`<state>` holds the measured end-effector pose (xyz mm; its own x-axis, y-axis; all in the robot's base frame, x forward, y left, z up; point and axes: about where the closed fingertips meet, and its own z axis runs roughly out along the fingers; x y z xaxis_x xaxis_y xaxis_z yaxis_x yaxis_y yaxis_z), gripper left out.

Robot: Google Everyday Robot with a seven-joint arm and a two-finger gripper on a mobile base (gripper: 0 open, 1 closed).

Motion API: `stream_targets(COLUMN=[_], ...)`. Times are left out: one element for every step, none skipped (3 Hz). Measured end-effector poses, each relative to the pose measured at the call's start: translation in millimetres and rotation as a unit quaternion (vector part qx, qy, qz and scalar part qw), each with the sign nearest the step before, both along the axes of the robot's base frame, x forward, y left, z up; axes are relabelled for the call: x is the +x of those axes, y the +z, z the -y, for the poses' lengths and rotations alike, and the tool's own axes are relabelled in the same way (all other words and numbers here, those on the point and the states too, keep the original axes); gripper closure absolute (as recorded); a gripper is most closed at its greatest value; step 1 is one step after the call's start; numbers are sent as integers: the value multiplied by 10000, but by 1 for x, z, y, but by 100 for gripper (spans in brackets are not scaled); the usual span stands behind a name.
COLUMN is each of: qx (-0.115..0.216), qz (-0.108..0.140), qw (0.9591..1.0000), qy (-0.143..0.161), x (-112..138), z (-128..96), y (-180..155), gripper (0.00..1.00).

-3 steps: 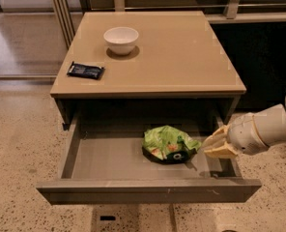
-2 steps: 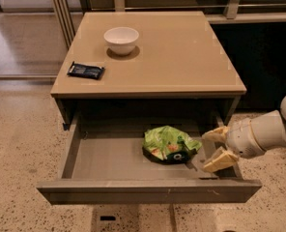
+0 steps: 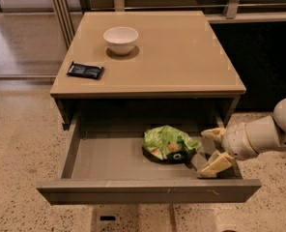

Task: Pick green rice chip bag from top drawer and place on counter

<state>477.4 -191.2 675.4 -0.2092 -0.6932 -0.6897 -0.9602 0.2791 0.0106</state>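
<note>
The green rice chip bag (image 3: 168, 143) lies crumpled on the grey floor of the open top drawer (image 3: 109, 159), right of its middle, with its black end toward the front. My gripper (image 3: 211, 150) reaches in from the right on a white arm, inside the drawer's right end, just right of the bag. Its two tan fingers (image 3: 215, 164) stand spread apart, with nothing between them. The tan counter (image 3: 181, 52) spans above the drawer.
A white bowl (image 3: 121, 39) stands at the counter's back left. A small flat black packet (image 3: 85, 70) lies near its left edge. The drawer's front panel (image 3: 148, 191) sticks out toward me. Speckled floor surrounds the cabinet.
My gripper has moved slightly left and down into the drawer toward the bag, and its fingers have spread wider. The bag has not moved.
</note>
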Motion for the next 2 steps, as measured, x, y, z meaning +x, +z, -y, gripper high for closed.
stream_targets(qx=[115,212], qz=[145,269], qw=[9998,9994], qy=[-19,3], x=[14,21], z=[-12,-21], y=[-9,-11], gripper=[24,24])
